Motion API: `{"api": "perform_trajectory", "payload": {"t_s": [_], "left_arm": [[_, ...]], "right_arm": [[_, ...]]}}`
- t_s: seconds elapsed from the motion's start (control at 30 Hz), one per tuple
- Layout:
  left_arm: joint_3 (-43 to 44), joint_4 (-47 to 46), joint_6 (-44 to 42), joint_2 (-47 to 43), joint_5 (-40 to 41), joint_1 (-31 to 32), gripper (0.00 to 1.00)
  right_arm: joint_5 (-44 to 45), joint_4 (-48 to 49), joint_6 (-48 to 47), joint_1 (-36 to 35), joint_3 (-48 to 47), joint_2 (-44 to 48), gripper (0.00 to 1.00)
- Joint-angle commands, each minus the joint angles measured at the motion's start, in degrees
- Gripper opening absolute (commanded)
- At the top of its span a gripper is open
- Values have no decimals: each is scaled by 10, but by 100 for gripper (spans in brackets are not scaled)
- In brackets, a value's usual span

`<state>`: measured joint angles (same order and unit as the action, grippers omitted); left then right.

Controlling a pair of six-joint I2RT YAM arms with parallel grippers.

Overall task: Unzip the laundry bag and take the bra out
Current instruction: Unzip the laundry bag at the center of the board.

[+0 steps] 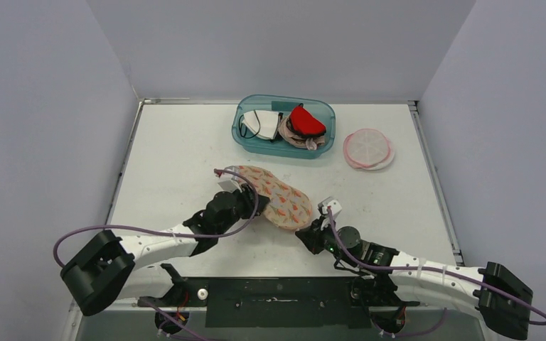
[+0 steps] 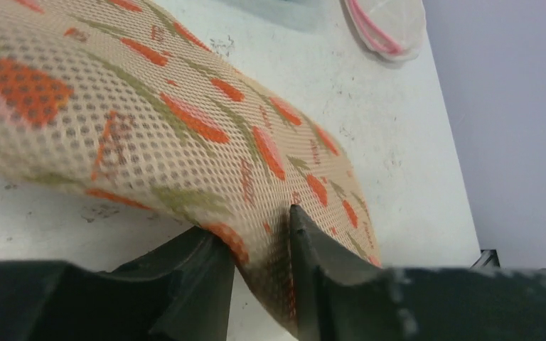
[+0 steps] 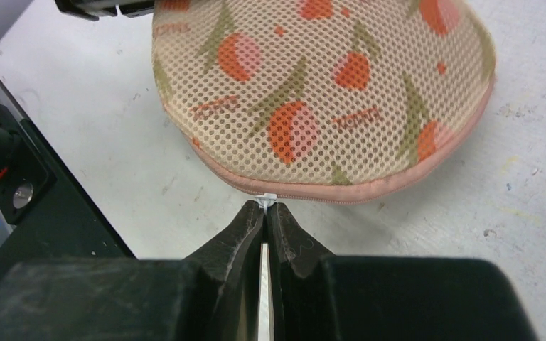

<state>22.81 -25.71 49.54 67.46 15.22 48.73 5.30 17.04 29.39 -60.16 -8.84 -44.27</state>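
Note:
The laundry bag (image 1: 279, 197) is a beige mesh pouch with orange flower print and a pink zipper rim, held up above the table's middle. My left gripper (image 1: 245, 197) is partly open around the bag's left edge; in the left wrist view the mesh (image 2: 185, 128) is between the two black fingers (image 2: 263, 245). My right gripper (image 1: 311, 231) sits at the bag's near right end and is shut on the white zipper pull (image 3: 266, 199), at the pink rim (image 3: 370, 190). The zipper looks closed. The bra inside is hidden.
A teal bin (image 1: 284, 126) with white, red and beige garments stands at the back centre. A round pink-rimmed mesh pouch (image 1: 368, 148) lies to its right. The black base plate (image 1: 277, 295) runs along the near edge.

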Motion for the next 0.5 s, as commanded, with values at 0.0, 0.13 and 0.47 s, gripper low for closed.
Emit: {"api": "perform_trajectory", "payload": {"t_s": [0.0, 0.13, 0.47], "left_arm": [[34, -104, -51, 58, -105, -23, 47], [14, -86, 4, 50, -90, -23, 97], [-94, 143, 324, -148, 27, 53, 96]], "right_arm": [[28, 33, 13, -16, 2, -30, 5], [34, 58, 23, -20, 6, -52, 5], [36, 118, 37, -38, -6, -126, 5]]}}
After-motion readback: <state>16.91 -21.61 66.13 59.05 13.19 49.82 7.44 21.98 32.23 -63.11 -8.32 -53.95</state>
